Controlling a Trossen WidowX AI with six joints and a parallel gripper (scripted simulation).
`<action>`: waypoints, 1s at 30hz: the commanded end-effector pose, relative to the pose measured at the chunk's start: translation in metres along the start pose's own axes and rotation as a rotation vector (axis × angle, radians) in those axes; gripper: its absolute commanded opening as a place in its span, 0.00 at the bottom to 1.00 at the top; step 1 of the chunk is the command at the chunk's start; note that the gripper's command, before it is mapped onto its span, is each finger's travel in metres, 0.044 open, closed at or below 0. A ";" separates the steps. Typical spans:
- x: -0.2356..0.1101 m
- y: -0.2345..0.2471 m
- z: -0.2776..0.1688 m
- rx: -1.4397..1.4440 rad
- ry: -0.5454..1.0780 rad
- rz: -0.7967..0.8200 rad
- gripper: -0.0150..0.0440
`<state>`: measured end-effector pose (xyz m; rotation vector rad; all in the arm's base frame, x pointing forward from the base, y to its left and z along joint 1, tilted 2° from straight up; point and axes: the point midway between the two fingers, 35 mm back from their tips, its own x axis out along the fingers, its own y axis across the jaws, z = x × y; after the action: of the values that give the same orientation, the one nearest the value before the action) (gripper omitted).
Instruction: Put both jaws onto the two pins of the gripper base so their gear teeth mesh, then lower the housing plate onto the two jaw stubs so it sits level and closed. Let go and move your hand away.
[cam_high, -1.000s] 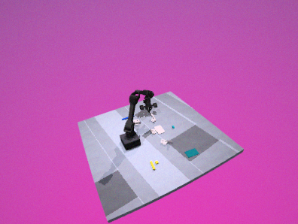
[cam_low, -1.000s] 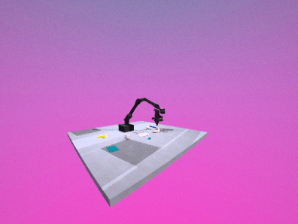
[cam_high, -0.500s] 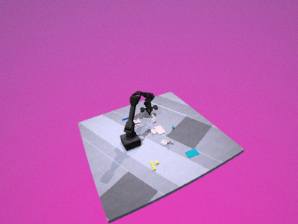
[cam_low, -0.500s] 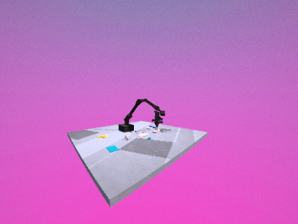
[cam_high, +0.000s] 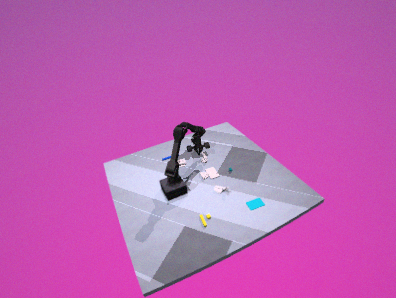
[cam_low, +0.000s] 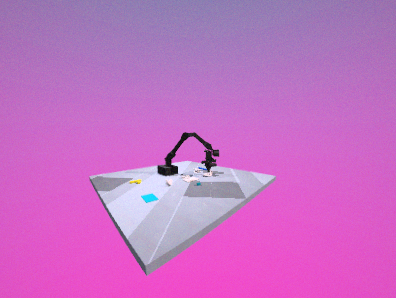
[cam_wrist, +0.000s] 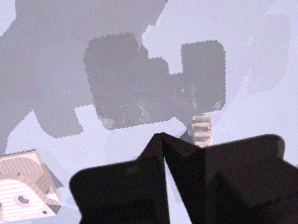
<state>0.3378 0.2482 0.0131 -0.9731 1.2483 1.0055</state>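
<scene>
My end effector (cam_high: 199, 153) (cam_low: 209, 170) (cam_wrist: 159, 137) points down at the far part of the grey tabletop (cam_high: 295, 192) (cam_low: 165, 235), its two black fingers narrowed until their tips meet, with nothing visible between them. In my wrist view, a pale gear-toothed jaw (cam_high: 204, 159) (cam_wrist: 202, 131) lies just beside the tips, partly hidden by one finger. I cannot tell whether I touch it. On the opposite side is a pale ribbed piece with round holes (cam_wrist: 23, 192), cut off by the picture's edge.

Farther out in the top view, a flat pale square that looks like the housing plate (cam_high: 213, 172) (cam_low: 190, 179) lies on the tabletop, with a small pale part (cam_high: 204, 175) right beside it. Another pale part (cam_high: 220, 189) (cam_low: 169, 182) lies apart, nearer the cyan rectangle (cam_high: 255, 204) (cam_low: 149, 198). The pale parts are spread out, and the plate is not on the jaw. A small teal piece (cam_high: 230, 169) (cam_low: 198, 184) sits near the plate. A blue bar (cam_high: 166, 158) (cam_low: 202, 168) lies beyond my black arm base (cam_high: 170, 197) (cam_low: 160, 172); a yellow bar (cam_high: 203, 220) and a small yellow block (cam_high: 208, 216) lie close together on the opposite side.
</scene>
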 end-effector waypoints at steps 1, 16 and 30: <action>0.003 0.000 0.000 -0.005 0.000 -0.004 0.25; 0.002 -0.022 0.001 -0.005 0.000 -0.006 0.25; 0.002 -0.045 0.001 -0.005 0.000 -0.008 0.25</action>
<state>0.3756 0.2385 0.0112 -0.9781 1.2451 1.0033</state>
